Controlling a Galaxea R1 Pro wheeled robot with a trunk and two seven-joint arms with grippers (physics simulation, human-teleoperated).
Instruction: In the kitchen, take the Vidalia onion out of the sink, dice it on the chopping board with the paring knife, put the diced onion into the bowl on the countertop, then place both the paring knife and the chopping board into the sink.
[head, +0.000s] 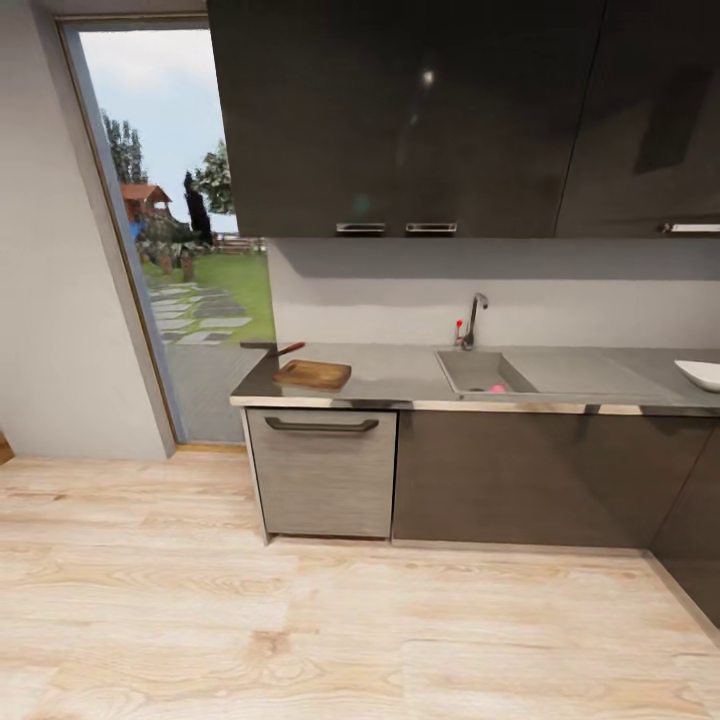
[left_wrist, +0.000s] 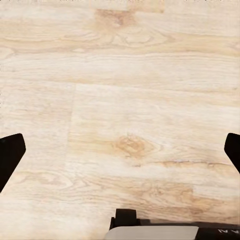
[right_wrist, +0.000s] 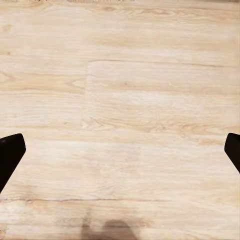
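Ahead of me runs the grey countertop over dark cabinets. A brown chopping board lies at its left end, and the red-handled paring knife rests just behind the board. The steel sink sits mid-counter with a chrome tap. A bit of the pinkish Vidalia onion peeks over the basin's front edge. The white bowl stands at the far right, cut by the frame edge. My left gripper is open over the wooden floor, fingertips wide apart. So is my right gripper, also open over floorboards.
Light wooden floor lies between me and the cabinets. A doorway at the left opens onto a garden. Dark wall cupboards hang above the counter. A drawer front with a bar handle sits under the board.
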